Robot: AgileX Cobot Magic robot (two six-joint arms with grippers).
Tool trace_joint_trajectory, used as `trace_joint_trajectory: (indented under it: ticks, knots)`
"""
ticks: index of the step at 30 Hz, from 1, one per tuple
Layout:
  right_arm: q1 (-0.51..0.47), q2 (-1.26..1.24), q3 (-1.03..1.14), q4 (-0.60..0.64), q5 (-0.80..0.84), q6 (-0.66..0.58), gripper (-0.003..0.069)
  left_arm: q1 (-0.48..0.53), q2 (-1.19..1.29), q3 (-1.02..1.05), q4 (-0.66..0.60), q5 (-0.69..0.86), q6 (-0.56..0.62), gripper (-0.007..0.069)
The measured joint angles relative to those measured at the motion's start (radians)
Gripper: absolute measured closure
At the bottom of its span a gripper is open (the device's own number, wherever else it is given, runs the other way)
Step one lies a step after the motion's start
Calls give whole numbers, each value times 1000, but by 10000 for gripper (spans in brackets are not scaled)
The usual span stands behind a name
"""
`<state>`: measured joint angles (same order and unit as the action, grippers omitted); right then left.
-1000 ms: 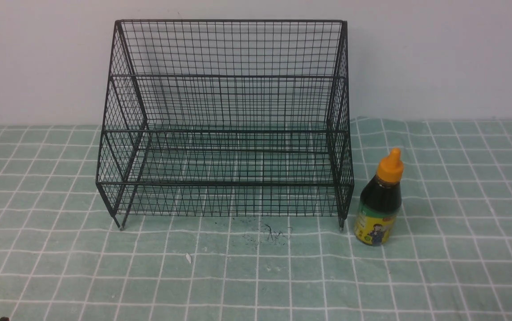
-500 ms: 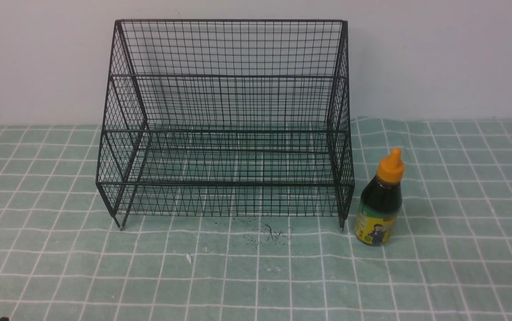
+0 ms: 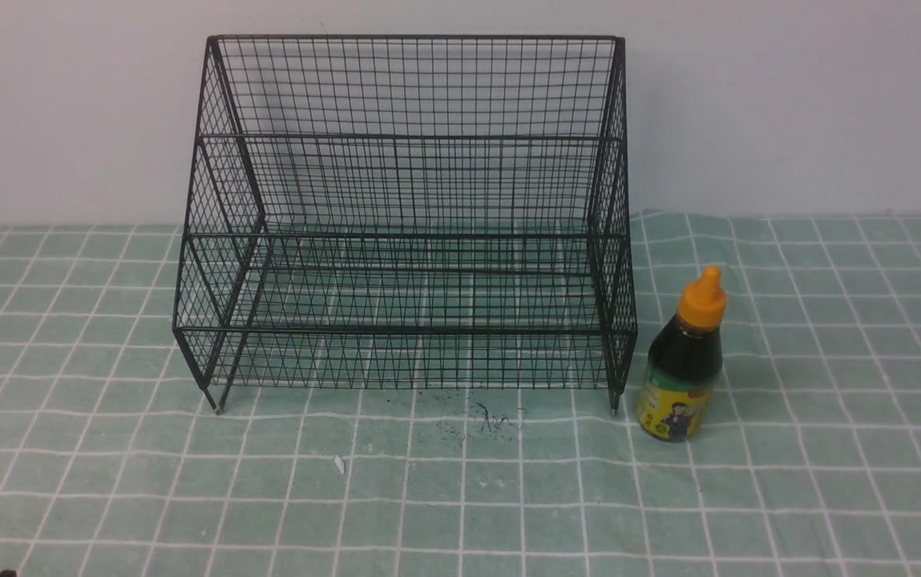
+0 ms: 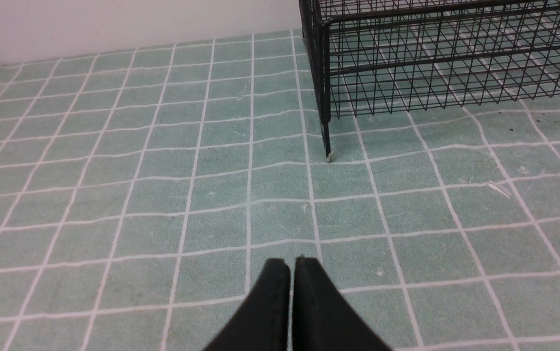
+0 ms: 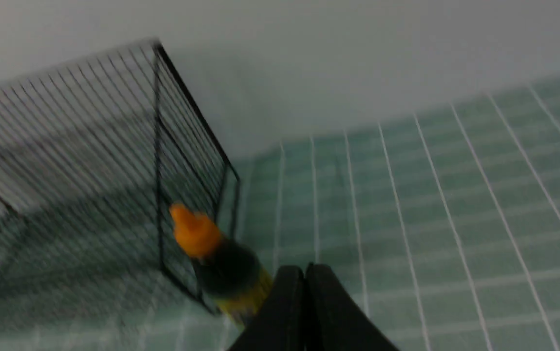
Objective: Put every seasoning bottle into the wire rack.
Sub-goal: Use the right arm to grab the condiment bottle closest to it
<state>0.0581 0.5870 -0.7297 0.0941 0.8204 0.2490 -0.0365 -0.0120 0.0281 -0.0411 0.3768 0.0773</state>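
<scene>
The seasoning bottle (image 3: 680, 373) stands upright just right of the wire rack (image 3: 404, 327); a pale wall (image 3: 789, 104) rises behind the rack.

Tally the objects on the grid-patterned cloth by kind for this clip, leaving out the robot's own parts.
Seasoning bottle: 1
Wire rack: 1
Total: 2
</scene>
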Motion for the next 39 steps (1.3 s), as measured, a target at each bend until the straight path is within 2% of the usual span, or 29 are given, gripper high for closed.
trace_joint_trajectory:
  ticks: [3,6,11,14,17,18,20,23,27,39]
  knots:
    - [0,203,-146,39,186,-98,666,0,0,0,0,0,0,631]
    - [5,393,-285,105,288,-192,635,0,0,0,0,0,0,631]
    - [94,658,-484,144,393,-265,521,0,0,0,0,0,0,631]
    - [217,840,-639,50,420,-265,399,0,0,0,0,0,0,631]
    - [287,972,-763,-33,422,-213,275,0,0,0,0,0,0,631]
    - [287,980,-770,-33,422,-209,275,0,0,0,0,0,0,631]
    - [303,1078,-857,-46,422,-179,177,0,0,0,0,0,0,631]
    - [305,1157,-906,-49,421,-170,102,0,0,0,0,0,0,631]
    - [305,1209,-910,-55,421,-164,78,0,0,0,0,0,0,631]
    - [305,1215,-832,-61,419,-174,74,0,0,0,0,0,0,631]
